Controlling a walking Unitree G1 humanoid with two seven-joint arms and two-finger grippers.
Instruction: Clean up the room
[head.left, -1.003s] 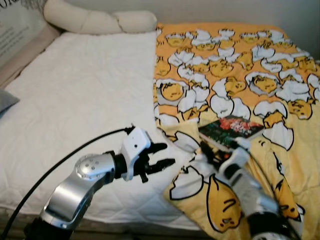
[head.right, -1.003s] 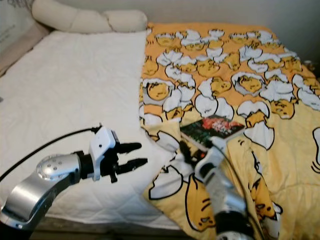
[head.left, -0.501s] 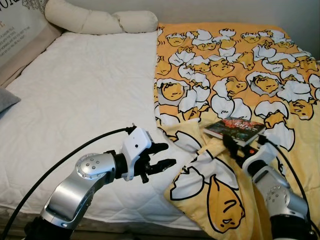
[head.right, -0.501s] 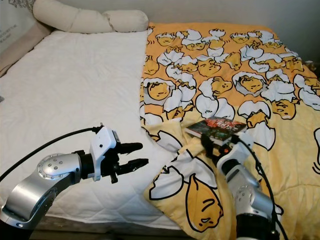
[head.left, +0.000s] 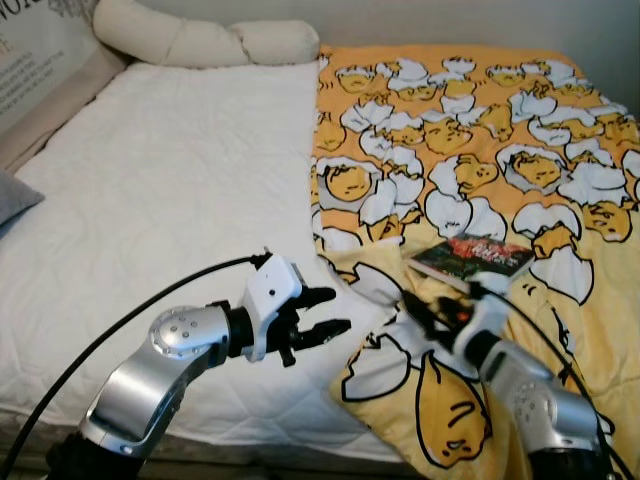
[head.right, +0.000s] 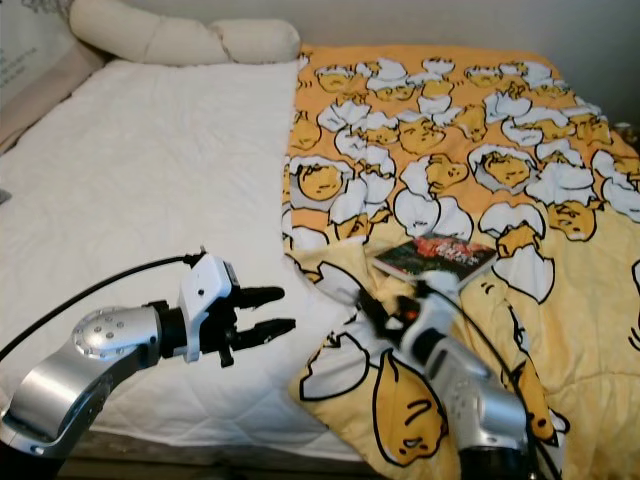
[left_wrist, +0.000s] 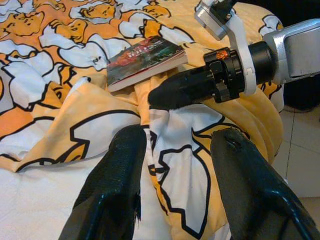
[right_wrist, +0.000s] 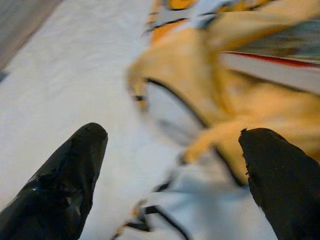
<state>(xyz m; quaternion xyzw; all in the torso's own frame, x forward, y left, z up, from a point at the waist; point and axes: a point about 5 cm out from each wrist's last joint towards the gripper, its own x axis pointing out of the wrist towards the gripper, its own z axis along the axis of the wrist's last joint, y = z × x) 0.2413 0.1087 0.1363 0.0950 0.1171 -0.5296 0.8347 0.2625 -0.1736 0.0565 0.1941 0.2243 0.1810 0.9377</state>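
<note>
Bed (head.left: 170, 190) seen from the head cam; white mattress exposed on the robot's left half, yellow egg-print blanket (head.left: 470, 130) spread over the right half. Blanket's left edge runs from 12 o'clock down toward centre, then folds back into a rumpled flap (head.left: 385, 345) at approx. 5 o'clock, near the bed's front edge.

Book (head.left: 470, 256) lies flat on the blanket, right of centre, at approx. 3–4 o'clock; dark cover w/ red print, spine edge toward the robot. Just beyond the flap, not touching either gripper.

L gripper (head.left: 325, 312) is held over bare mattress, below centre, fingers pointing toward 3 o'clock at the flap edge. Fingers are parted by a moderate gap, nothing between them. In the L wrist view the blanket fold and book (left_wrist: 145, 60) are seen past the fingertips.

R gripper (head.right: 372, 306) is positioned low over the flap, at approx. 5 o'clock, pointing toward 10 o'clock, short of the book. R wrist view is blurred; fingers (right_wrist: 65, 175) are seen wide apart, nothing held, blanket edge and mattress beneath.

Open room: wide bare mattress from 9 to 12 o'clock. Long pillow (head.left: 205, 40) lies along the head end at 11 o'clock; grey cushion corner (head.left: 15, 200) at 9 o'clock.
</note>
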